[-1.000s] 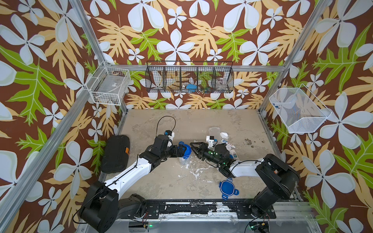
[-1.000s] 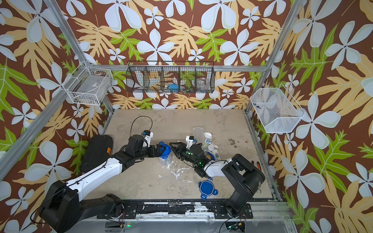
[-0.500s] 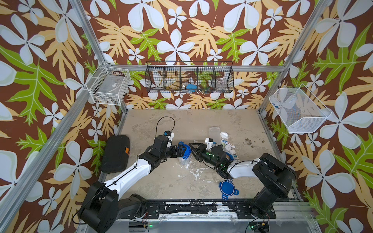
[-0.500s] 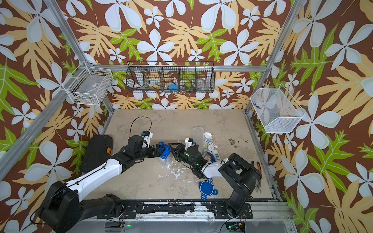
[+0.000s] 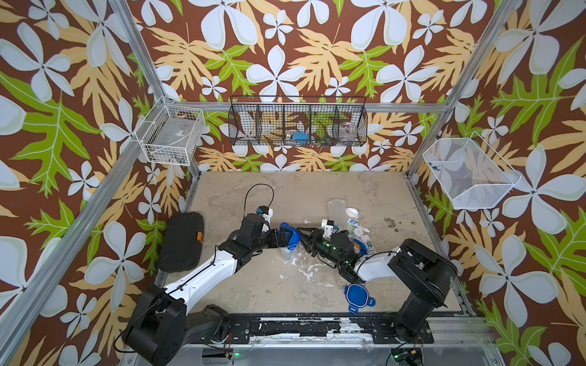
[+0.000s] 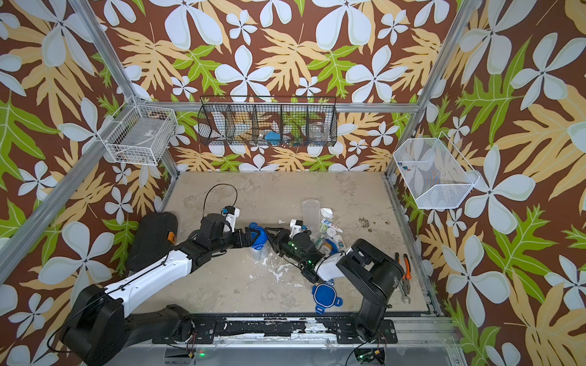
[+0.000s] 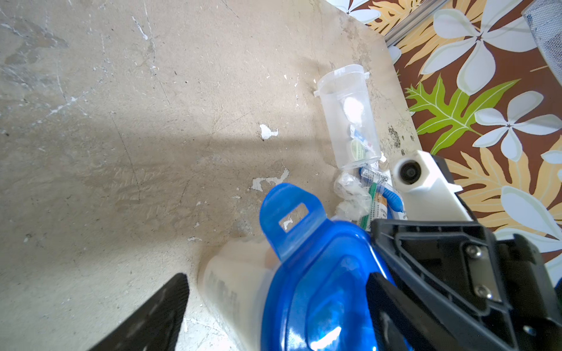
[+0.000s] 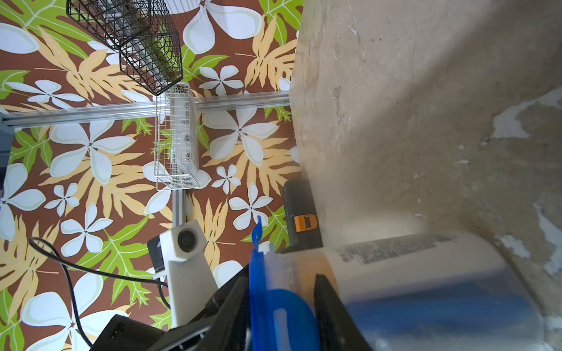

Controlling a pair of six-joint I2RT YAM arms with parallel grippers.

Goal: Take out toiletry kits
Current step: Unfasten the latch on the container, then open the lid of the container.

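Right now both arms meet mid-worktop (image 5: 269,294) at one capped jar (image 7: 231,291), lid uppermost in both top views, w/ its blue lid (image 7: 319,288) on. The left gripper (image 5: 286,237) is spread wide, fingers either side of the jar's top. In the left wrist view a sliver of worktop shows btwn one finger and the jar wall, so can't tell if it's actually clamping. The right gripper (image 5: 302,234) faces it from the opposite side, jaws narrow, astride the lid's rim. The right wrist view has the blue edge btwn both fingers, but can't tell whether they pinch it. Inside the jar there's smth white w/ print and smth blue, too blurred to name.

One toiletry kit (image 5: 360,233) lies loose on the worktop, a small heap just beside the right arm's wrist: tubes, white mini bottles, thin clear bag, blue toothbrush (image 7: 392,199). Just beside the heap, on its far side, a 2nd clear jar (image 5: 336,209) lies on its side, mouth open. A spare blue lid (image 5: 358,294) sits well apart, near the front edge. A black case (image 5: 182,242) lies at the worktop's left edge.
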